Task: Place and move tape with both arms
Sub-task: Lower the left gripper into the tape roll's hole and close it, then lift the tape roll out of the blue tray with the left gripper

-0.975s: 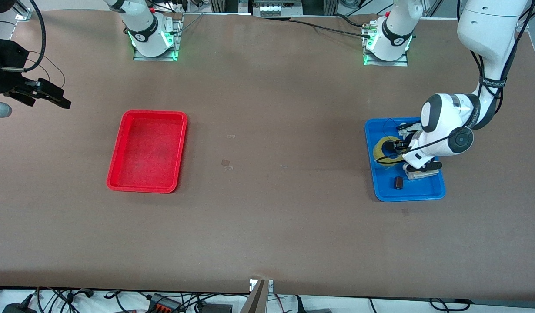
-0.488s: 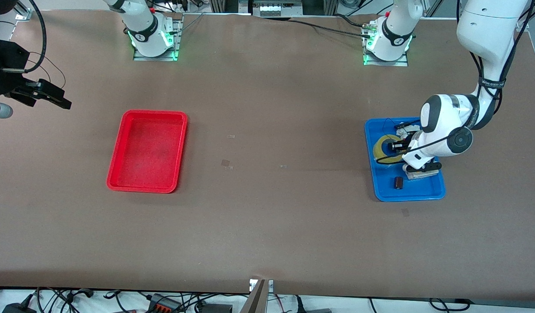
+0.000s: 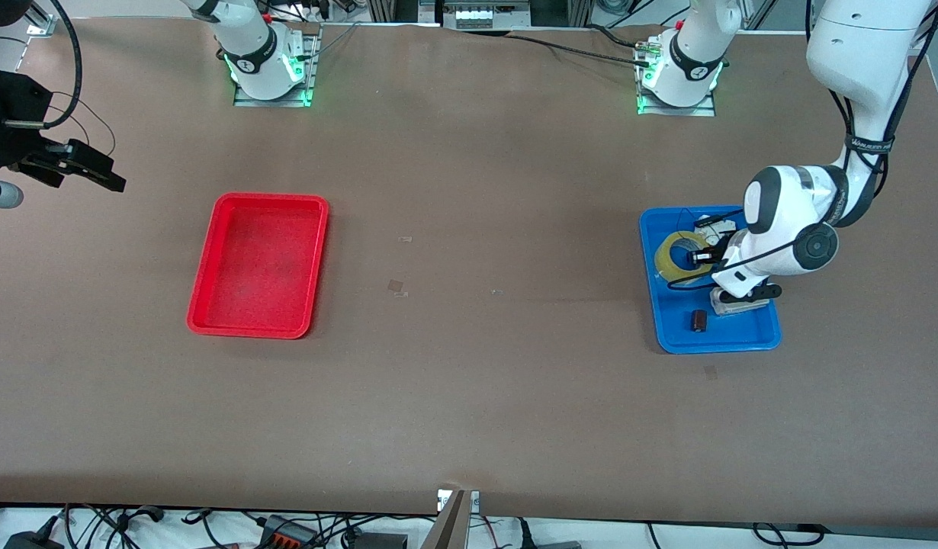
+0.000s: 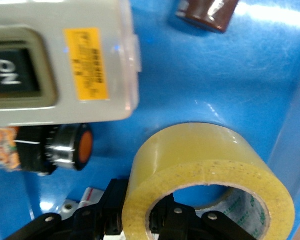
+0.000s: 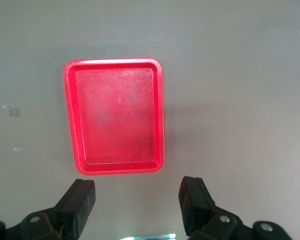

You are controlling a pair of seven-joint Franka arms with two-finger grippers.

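Note:
The yellow tape roll [image 3: 667,255] lies in the blue tray [image 3: 648,229] at the left arm's end of the table. My left gripper [image 3: 698,257] is shut on the roll's wall. In the left wrist view the tape [image 4: 210,165] fills the lower part, and my left gripper [image 4: 140,212] has one finger [image 4: 102,205] outside the wall and one inside the core. I cannot tell whether the roll is off the tray floor. My right gripper [image 3: 88,169] is open and empty, high over the table's edge past the red tray [image 3: 202,267]. The right arm waits.
In the blue tray [image 4: 230,70] a white switch box [image 3: 736,303] with a yellow label [image 4: 65,60] and a small dark cylinder [image 3: 698,320] lie near the tape. A black knob [image 4: 70,147] sits beside the box. The right wrist view shows the red tray ahead of my right gripper [image 5: 137,205].
The left gripper and wrist have shifted slightly toward the left arm's end of the table, with the tape roll moving a little in the tray. The right arm has barely moved.

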